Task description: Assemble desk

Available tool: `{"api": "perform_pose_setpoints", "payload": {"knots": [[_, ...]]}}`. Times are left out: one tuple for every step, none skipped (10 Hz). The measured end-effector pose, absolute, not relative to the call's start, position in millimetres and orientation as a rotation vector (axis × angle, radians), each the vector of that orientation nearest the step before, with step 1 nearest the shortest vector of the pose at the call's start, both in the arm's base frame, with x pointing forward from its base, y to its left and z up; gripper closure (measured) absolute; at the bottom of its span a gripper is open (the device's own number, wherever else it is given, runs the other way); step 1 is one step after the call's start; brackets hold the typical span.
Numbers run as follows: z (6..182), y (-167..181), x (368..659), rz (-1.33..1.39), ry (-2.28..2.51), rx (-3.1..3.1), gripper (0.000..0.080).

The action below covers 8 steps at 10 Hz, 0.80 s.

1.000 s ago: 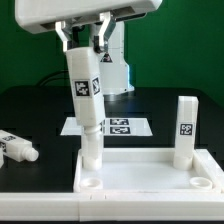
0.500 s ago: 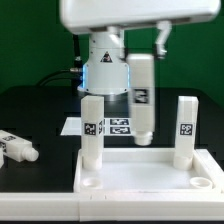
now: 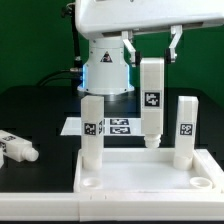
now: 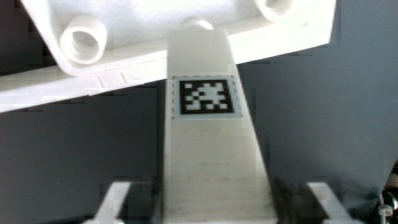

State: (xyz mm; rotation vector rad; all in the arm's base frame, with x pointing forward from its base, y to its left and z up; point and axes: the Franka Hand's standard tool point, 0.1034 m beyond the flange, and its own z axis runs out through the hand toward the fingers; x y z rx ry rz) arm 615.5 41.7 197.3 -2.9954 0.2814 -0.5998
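loose leg (image 3: 18, 147): lying flat on the table at the exterior view's far left, well apart from the panel, nobody's touched it
left leg (image 3: 92, 128): standing upright in the panel's back left corner
marker board (image 3: 118, 126): flat on the table behind the panel, between the left leg and the held leg
held leg (image 3: 152, 103): upright in the air, tip just over the panel's far rim, nearer the right leg than the left one
gripper (image 3: 151, 48): fingers (image 4: 121, 205) pinching the held leg's top end, one on each side
right leg (image 3: 186, 128): upright in the back right corner
panel (image 3: 150, 178): front and centre on the table, rim up
front sockets (image 3: 88, 183): both look empty
progress: I'd say halfway, two legs up and two to go, and can't tell how tight the standing ones sit
table (image 3: 40, 110): black, matte
room: robot base (image 3: 105, 68) glowing blue at the back, green wall (image 3: 30, 50) behind
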Motion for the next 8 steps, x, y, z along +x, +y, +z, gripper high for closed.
{"api": "perform_pose_setpoints", "payload": {"knots": [[191.6,66.5,616.7,-0.622,0.192,-3.013,0.0515],[182.8,88.7,618.9,-0.636,0.092,-3.026,0.0515],[174.9,108.3,619.5,-0.621,0.022,-3.039,0.0515],[173.3,121.0,617.1,-0.601,-0.011,-3.049,0.0515],[173.8,119.3,617.7,-0.604,-0.013,-3.047,0.0515],[173.0,119.2,617.5,-0.602,-0.012,-3.048,0.0515],[172.1,119.6,617.4,-0.602,-0.013,-3.048,0.0515],[168.5,118.9,620.3,-0.625,-0.003,-3.041,0.0515]]}}
